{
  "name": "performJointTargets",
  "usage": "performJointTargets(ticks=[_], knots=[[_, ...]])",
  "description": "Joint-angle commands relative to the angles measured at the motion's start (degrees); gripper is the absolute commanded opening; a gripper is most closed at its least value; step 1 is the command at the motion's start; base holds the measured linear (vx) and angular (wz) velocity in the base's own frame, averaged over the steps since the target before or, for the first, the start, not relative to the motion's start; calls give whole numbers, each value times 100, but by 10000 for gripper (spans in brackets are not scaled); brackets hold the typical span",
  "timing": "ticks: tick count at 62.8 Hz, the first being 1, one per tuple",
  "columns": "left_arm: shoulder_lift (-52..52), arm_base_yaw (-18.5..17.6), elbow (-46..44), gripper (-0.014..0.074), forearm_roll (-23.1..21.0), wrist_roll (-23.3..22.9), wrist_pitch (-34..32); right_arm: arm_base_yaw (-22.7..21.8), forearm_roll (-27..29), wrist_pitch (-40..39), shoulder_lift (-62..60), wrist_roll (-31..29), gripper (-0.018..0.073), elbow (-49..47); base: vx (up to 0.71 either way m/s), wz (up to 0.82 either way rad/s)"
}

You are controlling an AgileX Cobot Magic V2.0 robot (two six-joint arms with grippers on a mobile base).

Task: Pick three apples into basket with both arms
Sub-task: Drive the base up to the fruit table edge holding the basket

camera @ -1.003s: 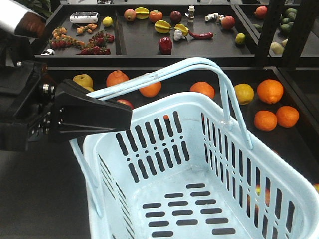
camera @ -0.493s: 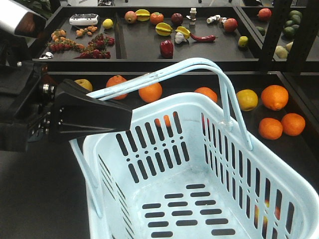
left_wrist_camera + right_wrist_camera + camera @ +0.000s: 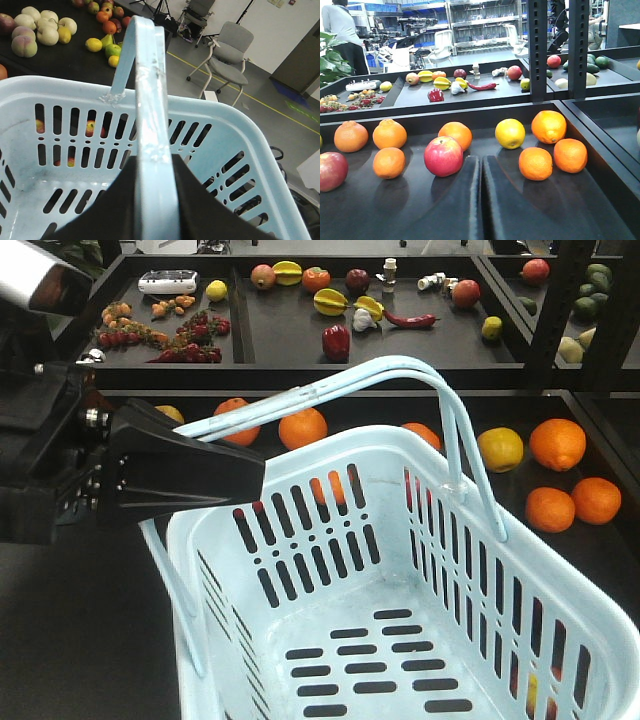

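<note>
You're gripping basket [image 3: 385, 575] by handle [image 3: 147, 75] with left tool [image 3: 152, 167], fingers clenched round hoop, likely so basket is hanging mouth-up beside fruit. Basket bottom is showing bare: no apples in yet. Right tool [image 3: 480, 162] is hovering low over tray [image 3: 395, 212], fingers pressed together, gripping nothing, pointing just right of apple [image 3: 443, 156] lying mid-tray. Second apple [image 3: 330, 171] is sitting toward tray's left end. Third apple: can't tell.
</note>
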Motion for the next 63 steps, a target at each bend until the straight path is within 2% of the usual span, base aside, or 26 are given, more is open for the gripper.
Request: performJointTargets(ticks=[1,63], knots=[[-149,-25,-137,-6,103,-12,-773,-14,-71,-411,-67,-51,-5,83,4,0],[-149,-25,-137,-6,103,-12,-773,-14,-71,-411,-67,-51,-5,83,1,0]])
